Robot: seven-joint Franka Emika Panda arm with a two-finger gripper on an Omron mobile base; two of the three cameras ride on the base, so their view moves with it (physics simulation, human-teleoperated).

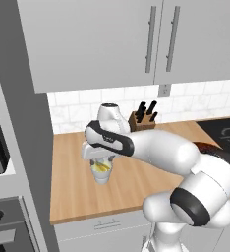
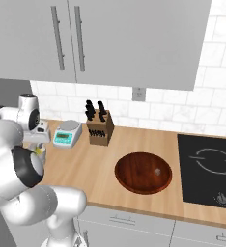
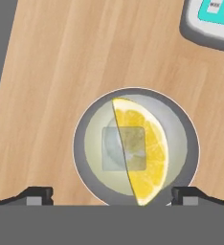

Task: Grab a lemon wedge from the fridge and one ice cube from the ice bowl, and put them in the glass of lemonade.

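The glass of lemonade stands on the wooden counter, straight below my gripper. Inside it, a bright-yellow lemon wedge rests on edge beside a pale translucent ice cube. The gripper is open, its dark fingertips spread no wider than the glass and touching nothing. From the left base view, the gripper hangs just over the glass. The dark reddish-brown ice bowl sits to the right on the counter with one small ice cube in it. The fridge is out of view.
A white scale with a teal display stands behind the glass, next to a knife block at the wall. A black cooktop lies at the far right. Upper cabinets hang overhead. A grey tall unit borders the counter's left end.
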